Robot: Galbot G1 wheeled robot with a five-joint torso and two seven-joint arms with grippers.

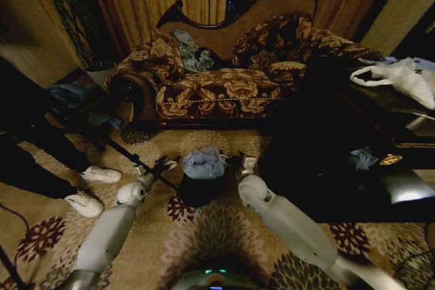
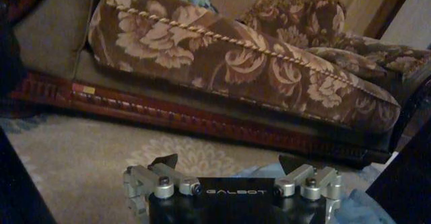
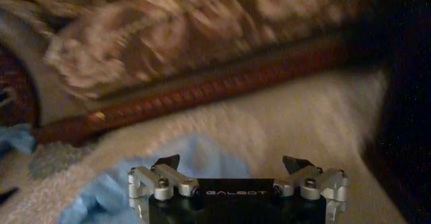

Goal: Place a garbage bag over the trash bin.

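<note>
A: Pale blue-grey film, slightly glossy, crumpled. That's the garbage bag (image 1: 203, 163), bunched on top of the trash bin (image 1: 198, 191). Where is it from your jaws?

B: Between them. My left gripper (image 1: 165, 164) sits just beside the bag on one side, my right gripper (image 1: 240, 163) just beside it on the other. Bag and bin lie straight across from each set of jaws, inward toward the middle.

A: Jaw state?

B: Both apart. In the left wrist view my left gripper (image 2: 229, 164) stands wide with nothing between the fingers; same for my right gripper (image 3: 232, 161), film (image 3: 168, 176) showing just past and under the tips. No grip on anything.

A: Which arm is nearer?

B: Near equal, I judge. Can't tell if either touches the film.

A: Bin shape, axis?

B: Black, cylindrical, upright, long axis vertical. Round rim mostly hidden under the heap. Bag looks wadded, not spread over the rim, so I judge the cover not yet done.

A: Around it?

B: Patterned carpet (image 1: 224, 236) underneath, floral upholstered sofa (image 1: 217, 86) beyond the jaws.
</note>
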